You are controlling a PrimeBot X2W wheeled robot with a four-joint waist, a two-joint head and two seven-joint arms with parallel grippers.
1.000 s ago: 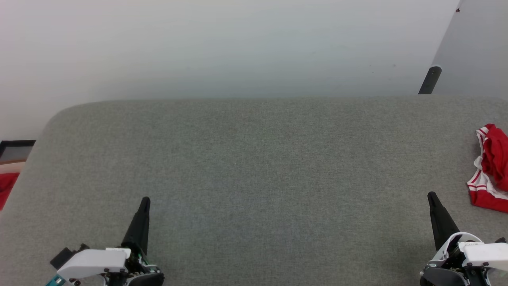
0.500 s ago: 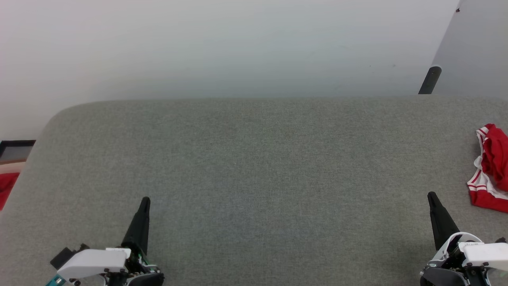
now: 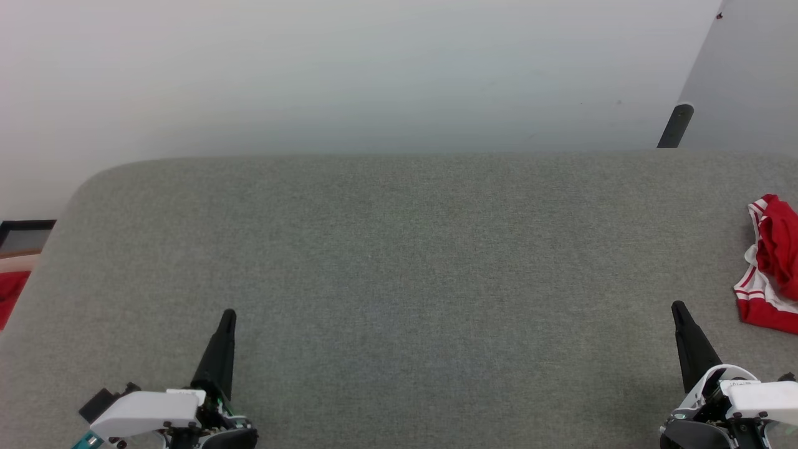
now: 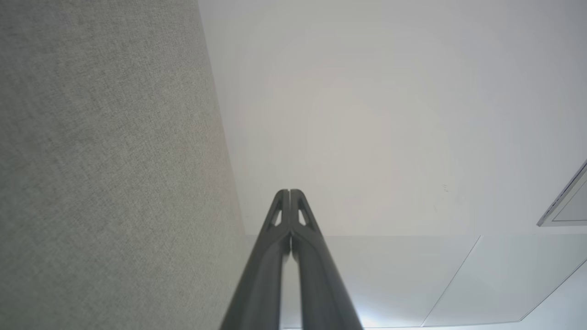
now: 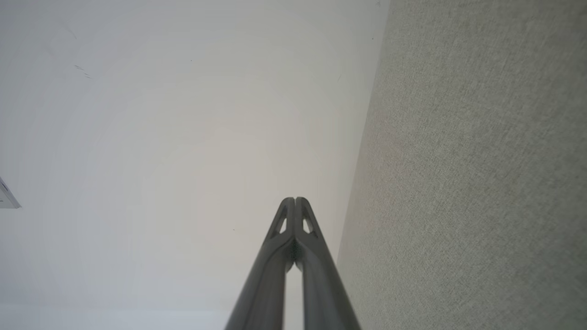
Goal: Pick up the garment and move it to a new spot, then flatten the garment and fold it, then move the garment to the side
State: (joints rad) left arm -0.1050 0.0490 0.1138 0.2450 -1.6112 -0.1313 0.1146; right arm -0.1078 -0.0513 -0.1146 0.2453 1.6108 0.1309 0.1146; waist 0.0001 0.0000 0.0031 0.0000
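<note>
**garment (image 3: 772, 265) bunched up at the far right edge, both grippers pinched shut**

The garment is a crumpled red heap with white and red-striped trim. It's lying on the grey fabric surface (image 3: 399, 262) right at the right border of the head view, and part of it is cut off by the frame. No lettering readable from here.

The right gripper (image 3: 677, 305) sits at the lower right with its fingers pressed together, holding nothing. It's near the garment but not touching it, and there's just bare grey fabric between the two. The left gripper (image 3: 229, 313) is at the lower left, also closed tight with nothing in it, well apart from the garment. Both wrist views show the finger pairs meeting at the tips.

Other stuff around:
- a white wall (image 3: 349, 75) runs behind the far edge of the surface
- a dark post (image 3: 675, 125) stands past the far right corner
- off the left edge there's a dark-framed object (image 3: 26, 234) with something red (image 3: 9, 293) just below it, can't tell what either is

The far left corner of the surface is rounded. The whole middle stretch between the grippers is open flat fabric, wide from left to right.
</note>
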